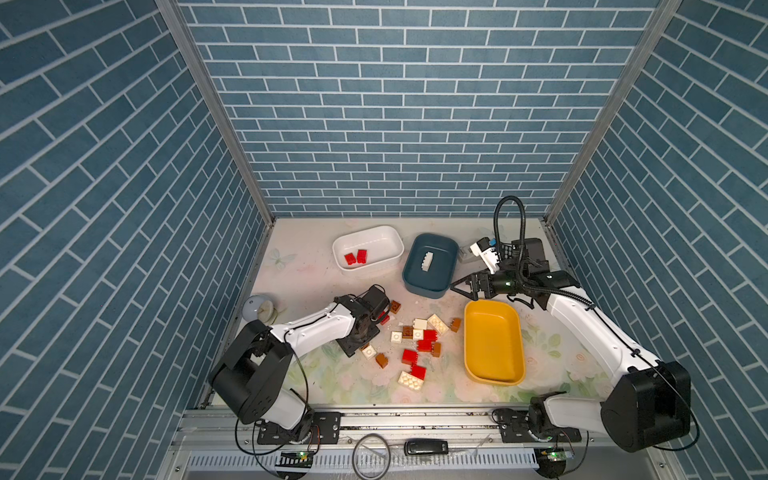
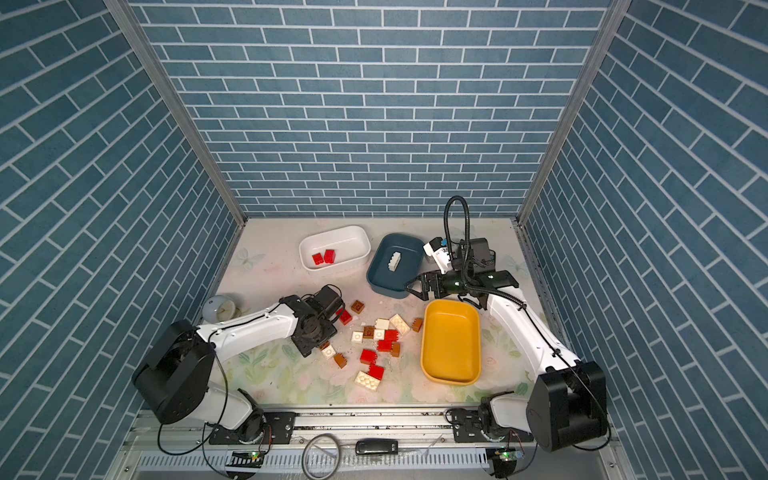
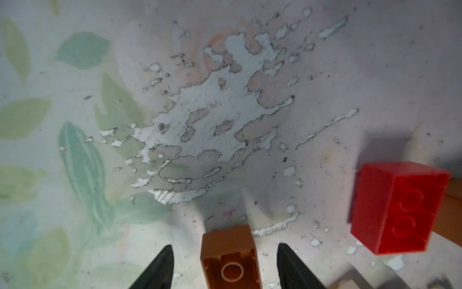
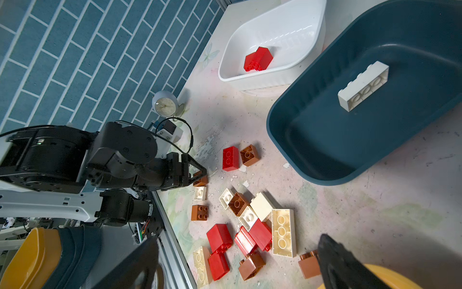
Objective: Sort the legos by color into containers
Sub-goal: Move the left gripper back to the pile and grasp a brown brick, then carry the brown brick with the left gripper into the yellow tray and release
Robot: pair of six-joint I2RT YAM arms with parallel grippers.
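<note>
Straddling a brown brick (image 3: 230,260) on the counter (image 1: 316,282), the left end effector (image 3: 225,246) stands apart, not touching it. The right end effector (image 1: 463,291) hangs wide apart beside the yellow tub (image 1: 492,345).

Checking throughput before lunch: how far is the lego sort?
Done: two red bricks in the white tub, one white brick in the teal tub. In hand: left pincer straddles a brown brick, not yet gripped; right pincer open. Left: the pile on the table; yellow tub empty.
</note>
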